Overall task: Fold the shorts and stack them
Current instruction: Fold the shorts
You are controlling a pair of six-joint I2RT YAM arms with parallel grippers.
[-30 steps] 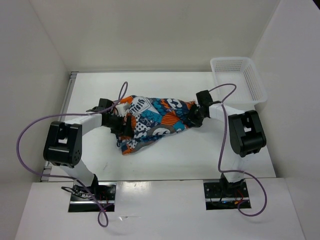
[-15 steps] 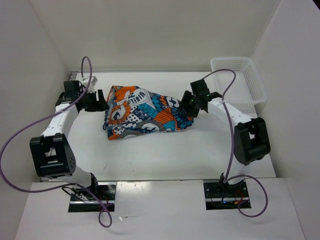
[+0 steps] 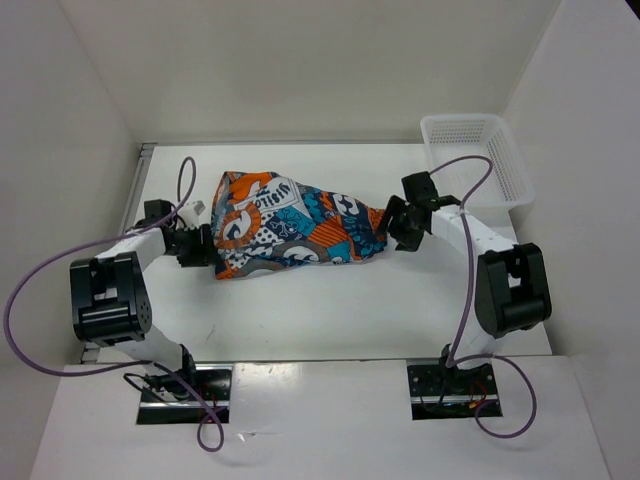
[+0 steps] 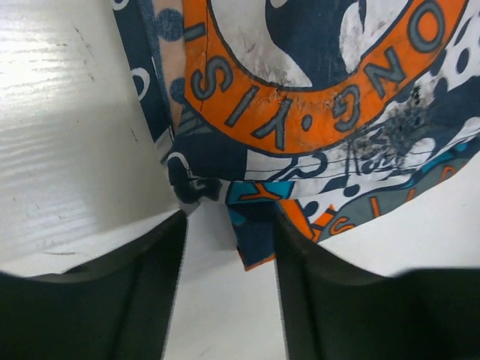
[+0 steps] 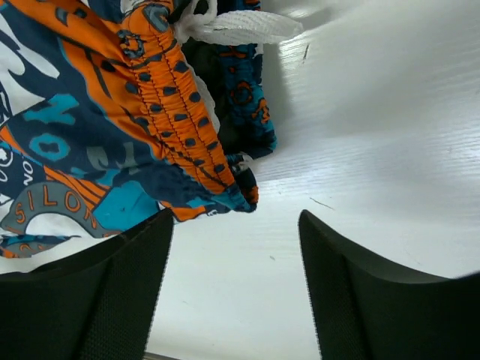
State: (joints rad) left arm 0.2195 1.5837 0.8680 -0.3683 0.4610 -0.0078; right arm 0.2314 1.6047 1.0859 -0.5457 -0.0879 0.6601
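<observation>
The shorts (image 3: 290, 225), in a blue, teal, orange and white print, lie folded in a bundle on the white table (image 3: 350, 300), at its middle. My left gripper (image 3: 203, 249) is open at the shorts' lower left corner. In the left wrist view a loose fabric corner (image 4: 255, 240) lies between its open fingers (image 4: 120, 300) and is not pinched. My right gripper (image 3: 398, 230) is open and empty just off the shorts' right end. The right wrist view shows the orange waistband (image 5: 176, 112) and the white drawstring (image 5: 232, 26) ahead of the fingers (image 5: 375, 300).
A white mesh basket (image 3: 475, 160) stands at the back right corner of the table. White walls close in the table on the left, back and right. Purple cables loop from both arms.
The shorts were shifted toward the back left a second ago and now lie still. My left gripper came forward to their lower left corner. My right gripper drew slightly back to the right.
</observation>
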